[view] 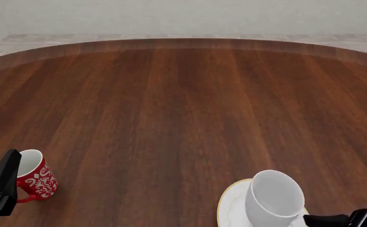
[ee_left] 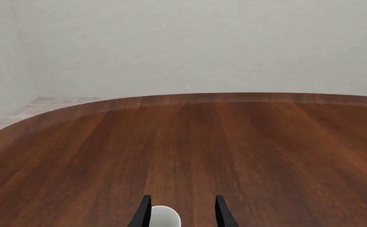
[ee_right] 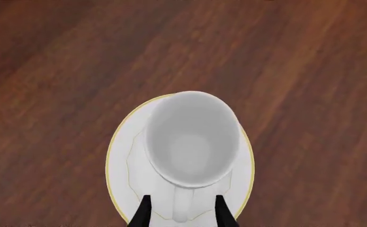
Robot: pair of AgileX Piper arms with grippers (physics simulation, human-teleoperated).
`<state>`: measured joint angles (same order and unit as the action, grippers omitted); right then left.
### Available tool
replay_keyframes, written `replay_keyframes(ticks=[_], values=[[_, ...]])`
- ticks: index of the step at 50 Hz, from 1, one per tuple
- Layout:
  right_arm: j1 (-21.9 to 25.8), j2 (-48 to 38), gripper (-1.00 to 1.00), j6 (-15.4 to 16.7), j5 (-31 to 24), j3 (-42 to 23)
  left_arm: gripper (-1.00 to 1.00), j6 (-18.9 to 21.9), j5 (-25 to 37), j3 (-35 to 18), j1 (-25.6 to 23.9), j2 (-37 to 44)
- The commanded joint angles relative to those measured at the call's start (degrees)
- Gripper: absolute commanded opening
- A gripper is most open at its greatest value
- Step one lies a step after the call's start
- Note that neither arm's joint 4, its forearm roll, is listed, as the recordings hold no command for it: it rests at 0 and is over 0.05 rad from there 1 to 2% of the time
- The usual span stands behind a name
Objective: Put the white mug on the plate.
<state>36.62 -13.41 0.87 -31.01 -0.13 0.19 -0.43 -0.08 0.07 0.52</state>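
The white mug [ee_right: 192,142] stands upright on the plate [ee_right: 121,156], mouth open to my right wrist camera, its loop handle [ee_right: 182,205] pointing back toward my right pincer [ee_right: 182,213]. In the front view the white mug [view: 273,195] sits on the plate [view: 231,201] at the near edge of the desk [view: 183,104], toward my right side, and covers most of the plate — only the gold-tan rim and a crescent of white show on the side facing the red mug.

My right pincer is spread: its two dark fingertips [ee_right: 144,213] stand on either side of the handle, apart from it, with plate visible in the gaps. I see no contact with the mug. In the front view only a dark part of my right arm [view: 347,219] shows, just beside the plate.

Well apart from the plate, toward my left, the red mug [view: 37,177] with the white floral pattern stands upright on the desk. My left pincer [ee_left: 182,213] is spread as well; a pale rounded shape [ee_left: 164,217] lies between its fingertips — whether the tips touch it I cannot tell. From the front, my left arm [view: 1,184] is right beside the red mug.
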Motion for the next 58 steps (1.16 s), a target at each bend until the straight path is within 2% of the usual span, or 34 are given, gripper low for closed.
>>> replay_keyframes(ticks=[1,7,12,28,58], values=[[-0.97,6.38,1.0,0.49,-5.42,-0.69,1.0,0.0,0.09,0.03,-0.01,-0.14],[-1.57,12.4,1.0,1.04,-13.58,-5.47,1.0,-0.01,0.1,0.03,0.0,-0.13],[-1.84,13.38,1.0,1.37,-17.24,-10.58,1.0,-0.01,0.09,0.03,-0.01,-0.15],[-1.45,13.39,1.0,0.73,-22.11,-19.97,1.0,0.0,0.09,0.03,0.0,-0.14],[-2.1,13.41,1.0,-1.16,-37.29,-49.78,1.0,0.0,0.1,0.03,0.0,-0.13]])
